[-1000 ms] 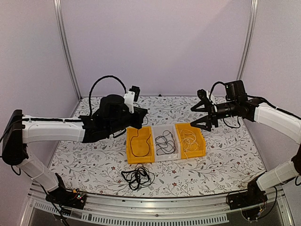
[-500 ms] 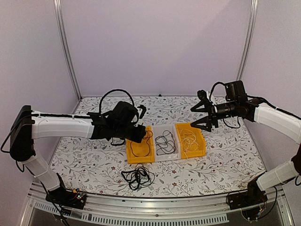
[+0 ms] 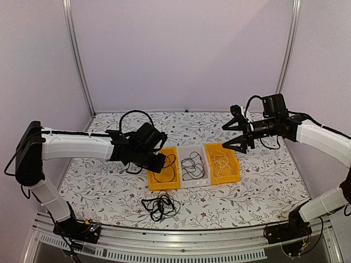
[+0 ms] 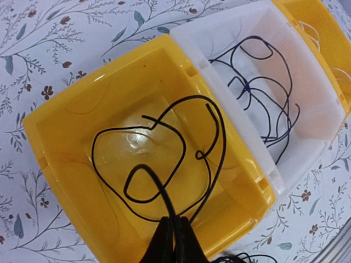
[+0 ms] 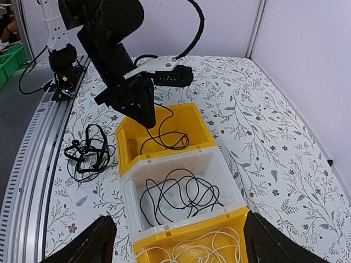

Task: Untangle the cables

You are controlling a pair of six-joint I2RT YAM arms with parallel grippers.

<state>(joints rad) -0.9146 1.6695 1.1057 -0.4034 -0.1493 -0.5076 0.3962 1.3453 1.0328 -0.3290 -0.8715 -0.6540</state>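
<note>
My left gripper [image 3: 159, 162] [image 4: 174, 241] hangs over the near edge of the left yellow bin [image 4: 60, 159], shut on a thin black cable [image 4: 164, 148] that loops down onto the bin's floor. A second black cable [image 4: 263, 93] lies coiled in the white bin [image 5: 129, 192]. The pale cream cable [image 5: 211, 246] lies in the right yellow bin [image 3: 235, 164]. A tangle of black cables [image 3: 160, 205] [image 5: 88, 150] rests on the table in front of the bins. High over the right yellow bin, my right gripper [image 3: 239, 134] [image 5: 178, 230] stands open with nothing in it.
The three bins stand side by side mid-table on a floral cloth [image 3: 263, 181]. A metal rail [image 3: 181, 241] runs along the near edge. Frame posts [image 3: 77, 60] and walls close in the back and sides.
My left arm has come down to the left yellow bin, carrying the black cable, which now lies looped inside. The right arm has not moved.
</note>
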